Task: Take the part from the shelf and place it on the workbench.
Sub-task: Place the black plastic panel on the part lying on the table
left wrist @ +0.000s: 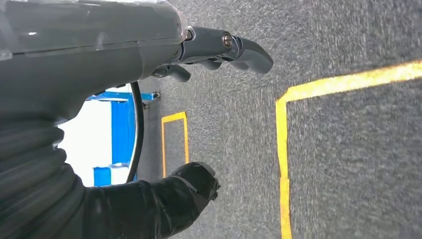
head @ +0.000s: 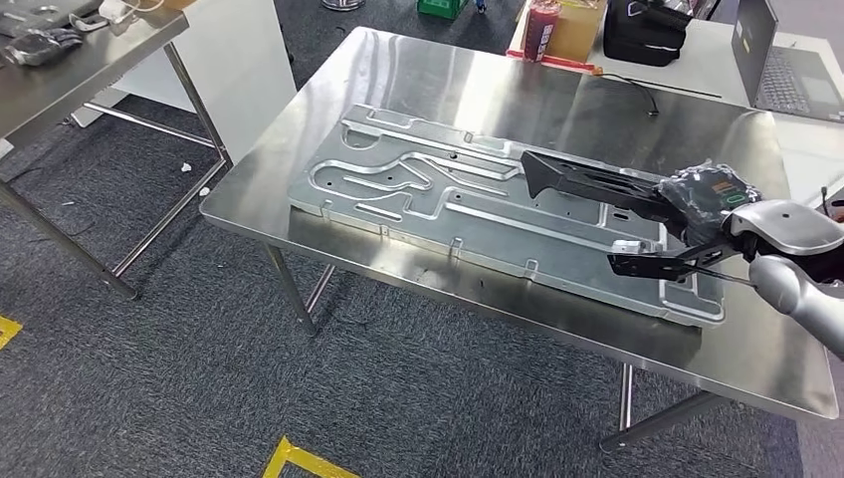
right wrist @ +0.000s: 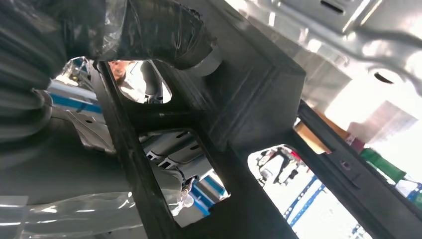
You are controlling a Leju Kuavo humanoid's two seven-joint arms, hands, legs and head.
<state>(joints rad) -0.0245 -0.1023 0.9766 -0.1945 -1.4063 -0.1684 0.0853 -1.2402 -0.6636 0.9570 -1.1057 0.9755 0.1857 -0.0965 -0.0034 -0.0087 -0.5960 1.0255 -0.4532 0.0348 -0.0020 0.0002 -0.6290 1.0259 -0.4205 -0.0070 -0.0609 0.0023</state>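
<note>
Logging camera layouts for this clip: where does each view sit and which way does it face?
Head view: high on the body, looking down at the steel workbench; right hand holds the black frame part.
Left wrist view: behind the left hand, facing grey carpet.
Right wrist view: behind the right hand, against the part.
Head and right wrist views share the part.

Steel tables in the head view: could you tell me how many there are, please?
2. One workbench fills the middle, carrying the pressed metal panel, with the right hand holding the black part over it. A second table stands at the upper left.
</note>
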